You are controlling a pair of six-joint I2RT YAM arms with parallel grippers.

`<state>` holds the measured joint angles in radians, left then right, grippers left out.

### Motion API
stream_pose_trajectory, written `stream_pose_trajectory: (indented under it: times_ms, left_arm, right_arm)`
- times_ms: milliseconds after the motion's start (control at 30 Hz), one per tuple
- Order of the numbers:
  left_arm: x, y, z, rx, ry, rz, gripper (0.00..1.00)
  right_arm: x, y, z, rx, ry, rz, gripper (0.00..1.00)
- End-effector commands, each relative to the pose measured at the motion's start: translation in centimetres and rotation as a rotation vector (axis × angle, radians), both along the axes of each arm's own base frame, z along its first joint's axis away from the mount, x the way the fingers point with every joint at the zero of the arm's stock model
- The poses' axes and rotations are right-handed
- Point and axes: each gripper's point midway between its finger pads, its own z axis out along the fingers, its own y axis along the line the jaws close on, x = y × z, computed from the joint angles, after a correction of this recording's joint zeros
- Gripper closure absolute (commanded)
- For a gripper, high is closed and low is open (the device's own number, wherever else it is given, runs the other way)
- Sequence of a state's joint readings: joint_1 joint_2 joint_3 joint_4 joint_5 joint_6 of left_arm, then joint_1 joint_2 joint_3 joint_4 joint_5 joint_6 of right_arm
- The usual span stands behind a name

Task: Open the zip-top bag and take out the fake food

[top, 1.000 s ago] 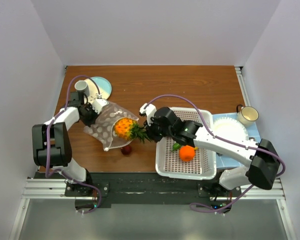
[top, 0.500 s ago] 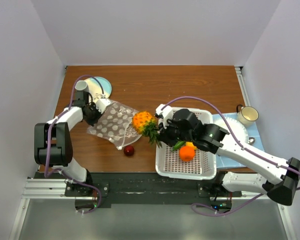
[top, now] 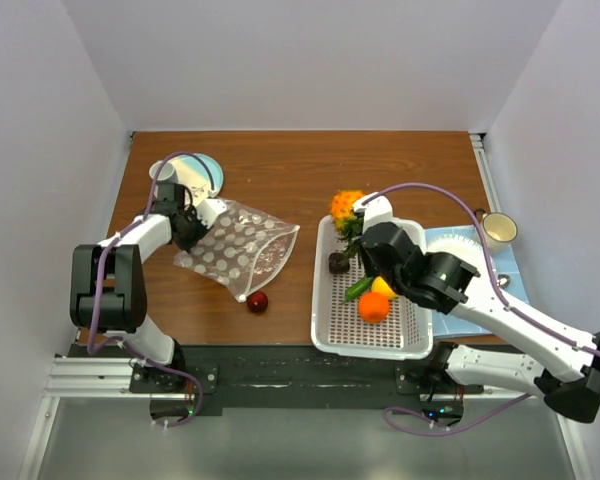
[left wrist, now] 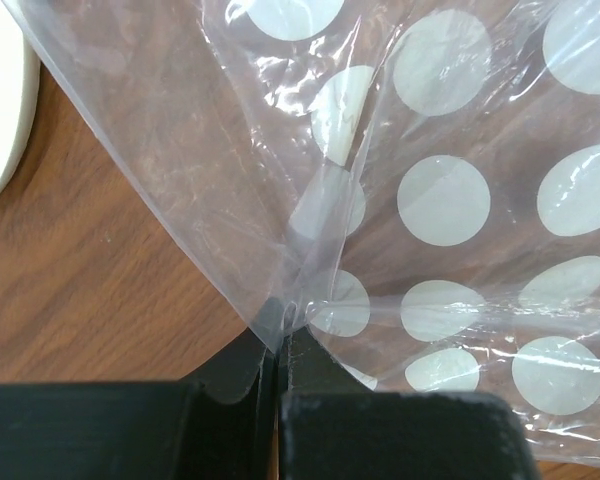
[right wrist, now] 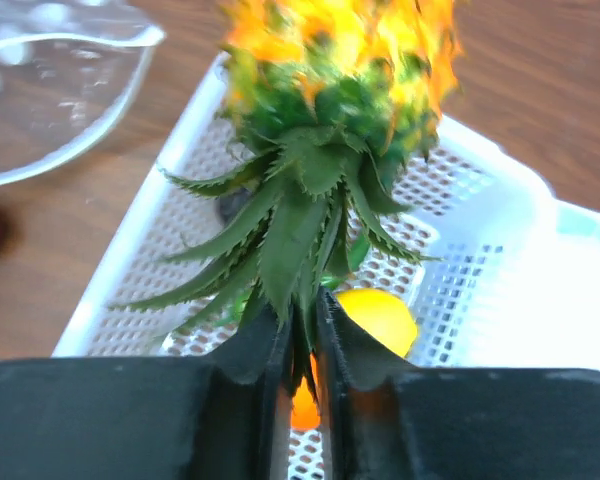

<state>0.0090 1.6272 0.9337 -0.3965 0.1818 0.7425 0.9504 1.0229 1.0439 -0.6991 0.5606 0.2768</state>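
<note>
The clear zip-top bag (top: 242, 245) with white dots lies flat on the table, and no food shows inside it. My left gripper (top: 188, 228) is shut on its left edge, and in the wrist view the plastic (left wrist: 430, 180) is pinched between the fingertips (left wrist: 280, 335). My right gripper (top: 358, 232) holds a fake pineapple (top: 346, 205) by its green leaves (right wrist: 310, 230) over the far-left corner of the white basket (top: 370, 345). An orange (top: 373, 308), a lemon (top: 383, 288), a green piece (top: 359, 288) and a dark piece (top: 337, 262) lie in the basket.
A small red fruit (top: 257, 301) sits on the table in front of the bag. A pale blue plate (top: 202, 175) with a grey cup (top: 163, 172) is at the far left. A white plate (top: 465, 255) and a mug (top: 496, 229) stand right of the basket.
My right arm pulled the pineapple out of the bag and carried it right, to the basket's far-left corner. The bag went flat. My left gripper kept its hold on the edge.
</note>
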Motion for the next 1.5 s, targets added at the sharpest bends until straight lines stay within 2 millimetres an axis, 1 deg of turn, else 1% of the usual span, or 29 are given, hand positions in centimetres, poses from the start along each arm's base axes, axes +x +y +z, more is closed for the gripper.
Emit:
stream_pose_trajectory:
  times_ms: [0, 33, 67, 100, 133, 200, 233, 267, 300, 333, 367, 400, 467, 500, 533, 600, 633, 667, 700, 733, 767, 833, 867, 967, 1100, 1167, 1400, 1433, 1467]
  left_arm:
    - [0.3, -0.2, 0.9, -0.015, -0.025, -0.001, 1.0]
    - [0.4, -0.2, 1.1, -0.02, -0.029, 0.001, 1.0]
    - [0.5, -0.2, 1.2, -0.022, -0.03, 0.006, 1.0]
    - [0.5, -0.3, 1.2, -0.023, -0.032, 0.006, 1.0]
    - [0.5, -0.1, 1.3, -0.017, -0.035, 0.013, 1.0]
    - [0.7, 0.1, 1.4, -0.009, -0.044, 0.017, 1.0]
    - [0.7, 0.3, 1.4, -0.004, -0.048, 0.025, 1.0]
    - [1.0, 0.7, 1.5, 0.011, -0.057, 0.038, 1.0]
    - [1.0, 1.0, 1.5, 0.016, -0.057, 0.054, 1.0]
    - [1.1, 1.4, 1.4, 0.023, -0.057, 0.067, 1.0]
    - [1.3, 1.8, 1.4, 0.034, -0.058, 0.081, 1.0]
    - [1.3, 2.4, 1.2, 0.041, -0.055, 0.097, 1.0]
    - [1.1, 3.2, 0.8, 0.058, -0.048, 0.117, 1.0]
    - [1.0, 3.8, 0.7, 0.064, -0.047, 0.131, 1.0]
    - [0.6, 4.0, 0.4, 0.065, -0.041, 0.134, 1.0]
    - [0.4, 4.5, 0.4, 0.078, -0.048, 0.137, 1.0]
    - [-0.1, 4.6, 0.3, 0.084, -0.046, 0.137, 1.0]
    - [-0.1, 4.9, 0.4, 0.093, -0.054, 0.137, 1.0]
    - [-0.3, 5.2, 0.3, 0.099, -0.051, 0.142, 1.0]
    - [-0.4, 5.3, 0.2, 0.1, -0.049, 0.146, 1.0]
    - [-0.5, 5.3, 0.2, 0.096, -0.046, 0.15, 1.0]
    - [-0.4, 5.5, 0.5, 0.096, -0.052, 0.158, 1.0]
    - [-0.4, 5.7, 0.6, 0.097, -0.054, 0.163, 1.0]
    - [-0.2, 6.1, 0.8, 0.094, -0.055, 0.176, 1.0]
    - [0.0, 6.2, 0.7, 0.089, -0.051, 0.177, 1.0]
    - [0.1, 6.2, 0.7, 0.085, -0.051, 0.175, 1.0]
    - [0.1, 6.0, 0.8, 0.077, -0.049, 0.158, 1.0]
    - [0.0, 6.0, 0.8, 0.076, -0.049, 0.159, 1.0]
    - [0.0, 6.0, 0.8, 0.077, -0.049, 0.156, 1.0]
  right_arm:
    - [1.2, -1.2, -0.6, -0.082, -0.006, -0.116, 0.62]
    - [1.2, -0.9, -0.8, -0.085, 0.006, -0.107, 0.49]
    - [1.3, -0.5, -0.9, -0.086, 0.012, -0.095, 0.18]
    - [1.3, -0.1, -0.3, -0.068, 0.009, -0.083, 0.02]
    - [1.4, 0.2, 0.0, -0.074, -0.001, -0.056, 0.01]
    - [1.6, 1.6, 1.5, -0.002, -0.034, -0.005, 0.01]
    - [1.7, 2.0, 2.1, -0.001, -0.054, 0.04, 0.01]
    - [1.8, 3.1, 3.3, 0.05, -0.082, 0.08, 0.01]
    - [1.3, 4.7, 4.4, 0.106, -0.084, 0.155, 0.01]
    - [1.1, 5.9, 5.0, 0.133, -0.093, 0.215, 0.01]
    - [1.2, 7.4, 6.2, 0.189, -0.121, 0.264, 0.01]
    - [0.6, 9.5, 5.9, 0.218, -0.089, 0.35, 0.01]
    - [0.5, 11.9, 5.4, 0.234, -0.071, 0.425, 0.01]
    - [0.3, 13.8, 4.3, 0.221, -0.034, 0.471, 0.01]
    - [-0.3, 15.2, 3.4, 0.222, 0.001, 0.53, 0.01]
    - [-1.2, 17.7, 2.6, 0.233, 0.026, 0.608, 0.02]
    - [-1.3, 18.9, 0.4, 0.202, 0.068, 0.629, 0.01]
    - [-1.3, 19.9, -0.1, 0.205, 0.064, 0.641, 0.01]
    - [-1.7, 20.7, -1.6, 0.184, 0.084, 0.661, 0.01]
    - [-1.6, 21.4, -3.9, 0.145, 0.113, 0.667, 0.01]
    - [-1.8, 22.2, -5.2, 0.127, 0.128, 0.678, 0.01]
    - [-1.6, 23.1, -6.7, 0.1, 0.139, 0.69, 0.01]
    - [-1.8, 23.8, -8.6, 0.077, 0.166, 0.701, 0.01]
    - [-2.1, 25.3, -10.3, 0.064, 0.185, 0.726, 0.01]
    - [-2.9, 26.8, -11.4, 0.068, 0.202, 0.779, 0.01]
    - [-2.8, 27.1, -11.9, 0.059, 0.207, 0.779, 0.01]
    - [-2.3, 27.9, -15.0, 0.013, 0.245, 0.776, 0.01]
    - [-2.3, 27.8, -16.2, -0.009, 0.258, 0.771, 0.01]
    - [-2.1, 27.5, -16.8, -0.029, 0.265, 0.76, 0.01]
